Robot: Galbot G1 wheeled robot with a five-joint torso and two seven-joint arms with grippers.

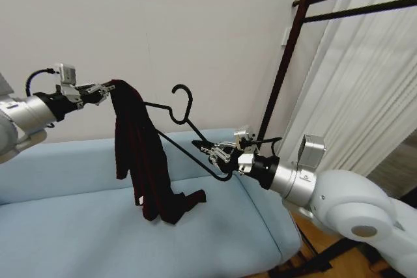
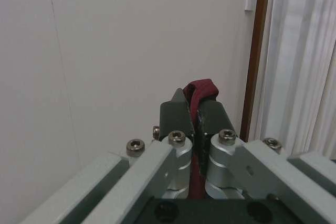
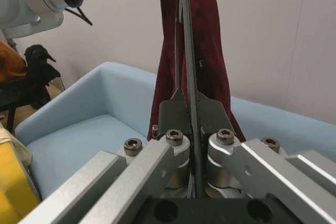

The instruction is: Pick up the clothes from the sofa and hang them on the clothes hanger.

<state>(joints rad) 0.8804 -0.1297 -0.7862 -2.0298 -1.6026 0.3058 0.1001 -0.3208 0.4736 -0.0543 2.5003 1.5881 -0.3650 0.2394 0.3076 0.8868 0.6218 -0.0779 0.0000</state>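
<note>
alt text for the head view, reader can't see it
The left gripper holds up a dark red garment partly on a black hanger, whose lower end the right gripper grips, above a light blue sofa. A dark clothes rack stands at the right beside white curtains.

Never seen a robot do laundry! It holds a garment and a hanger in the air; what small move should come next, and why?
Probably the left gripper should tug the red garment further along the hanger: the cloth sits only on the end far from the right gripper.
</note>
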